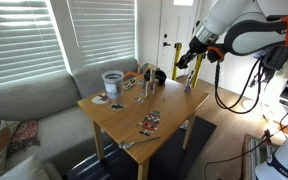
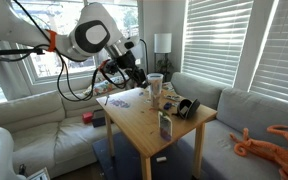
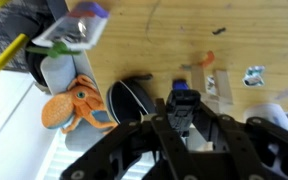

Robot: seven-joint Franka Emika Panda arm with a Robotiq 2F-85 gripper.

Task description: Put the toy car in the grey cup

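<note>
The grey cup (image 1: pixel 112 80) stands near one corner of the wooden table (image 1: pixel 134 108); it also shows in an exterior view (image 2: pixel 155 81). My gripper (image 1: pixel 189 63) hangs above the table's opposite side, well away from the cup, and shows in an exterior view (image 2: pixel 136 70). In the wrist view the gripper (image 3: pixel 182 112) is shut on a small dark toy car (image 3: pixel 182 100), held above the tabletop. The cup is not clearly in the wrist view.
An open black case lies on the table. A small upright item (image 1: pixel 189 81) (image 2: pixel 165 125) and a colourful toy (image 1: pixel 149 122) are there too. An orange octopus toy (image 2: pixel 274 142) (image 3: pixel 69 108) lies on the sofa (image 1: pixel 34 100).
</note>
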